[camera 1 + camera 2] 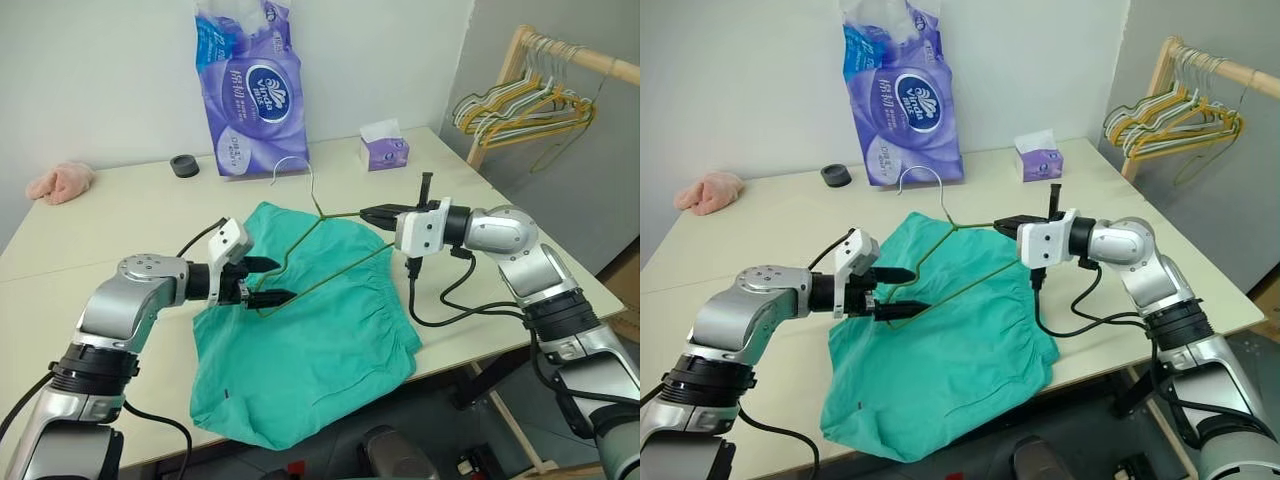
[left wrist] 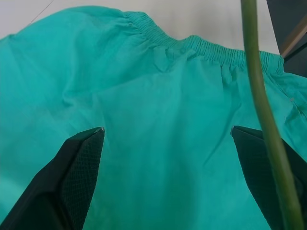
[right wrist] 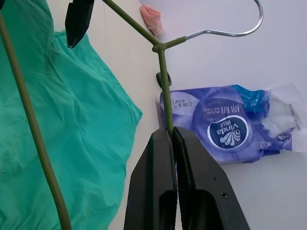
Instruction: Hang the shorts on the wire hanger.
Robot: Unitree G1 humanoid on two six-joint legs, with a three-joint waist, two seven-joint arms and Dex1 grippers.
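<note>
Shorts: teal-green, spread flat on the table, near edge draped over the table's near rim, gathered waistband toward the right.

Wire hanger: olive-green, raised above the shorts (hook toward the far side), one shoulder pinched in the right gripper, fingers clamped together on the wire.

Left gripper: fingers spread wide, at the hanger's left corner, just over the cloth.

Far side: purple tissue pack, tissue box, pink cloth lump.

shorts wholly within the frame, drawstring hidden
</note>
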